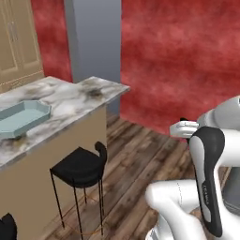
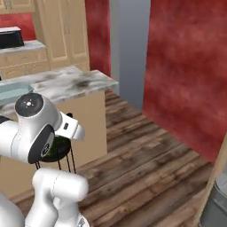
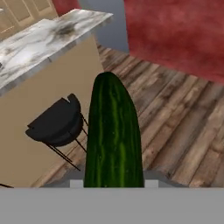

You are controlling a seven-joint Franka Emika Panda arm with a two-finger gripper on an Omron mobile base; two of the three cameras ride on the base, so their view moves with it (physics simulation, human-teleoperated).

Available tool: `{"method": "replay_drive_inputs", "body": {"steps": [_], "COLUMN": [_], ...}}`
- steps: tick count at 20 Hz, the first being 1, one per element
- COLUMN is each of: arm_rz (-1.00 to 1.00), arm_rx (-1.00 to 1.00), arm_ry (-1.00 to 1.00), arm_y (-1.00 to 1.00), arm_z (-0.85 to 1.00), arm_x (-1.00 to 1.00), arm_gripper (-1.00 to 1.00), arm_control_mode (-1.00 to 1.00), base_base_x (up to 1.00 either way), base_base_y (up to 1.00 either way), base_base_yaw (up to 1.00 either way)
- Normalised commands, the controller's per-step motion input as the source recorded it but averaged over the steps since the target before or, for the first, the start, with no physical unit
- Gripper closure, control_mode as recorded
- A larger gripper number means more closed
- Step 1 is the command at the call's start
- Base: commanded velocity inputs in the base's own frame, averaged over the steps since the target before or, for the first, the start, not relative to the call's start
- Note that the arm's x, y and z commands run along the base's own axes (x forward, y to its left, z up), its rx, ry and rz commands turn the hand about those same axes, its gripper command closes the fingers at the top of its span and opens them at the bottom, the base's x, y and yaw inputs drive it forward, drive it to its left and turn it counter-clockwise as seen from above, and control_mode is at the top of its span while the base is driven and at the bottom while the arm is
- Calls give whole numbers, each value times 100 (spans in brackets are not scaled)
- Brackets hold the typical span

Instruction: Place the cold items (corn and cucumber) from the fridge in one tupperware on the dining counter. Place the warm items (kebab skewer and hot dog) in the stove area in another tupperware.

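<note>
Leftmost, the pale blue tupperware [image 1: 22, 118] sits on the marbled dining counter [image 1: 75, 96], near the counter's left part in the left base view, with a black stool [image 1: 80, 166] tucked below the counter's edge. Further right, above the wood floor [image 1: 140, 159], the arm is folded back over its base, well apart from the counter. From the hand camera, the cucumber [image 3: 113, 135] stands up between the jaws, which are pinched onto its lower end, its dark green tip pointing toward the counter's corner. By my judgement the step in hand is carrying this cold item across to the dining counter. Next the base needs to close on the counter, and the arm must reach over the stool and bring the cucumber above the tupperware's hollow before the jaws part.
</note>
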Motion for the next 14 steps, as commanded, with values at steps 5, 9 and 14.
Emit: {"method": "replay_drive_inputs", "body": {"steps": [5, 9, 14], "arm_rz": [0, 0, 0], "arm_rx": [0, 0, 0], "arm_ry": [0, 0, 0], "arm_y": [0, 0, 0], "arm_z": [0, 0, 0], "arm_x": [0, 0, 0], "arm_gripper": [100, 100, 100], "arm_control_mode": [100, 100, 100], "base_base_x": [-27, -29, -13], "base_base_y": [85, 91, 95], "base_base_yaw": [56, 56, 46]}}
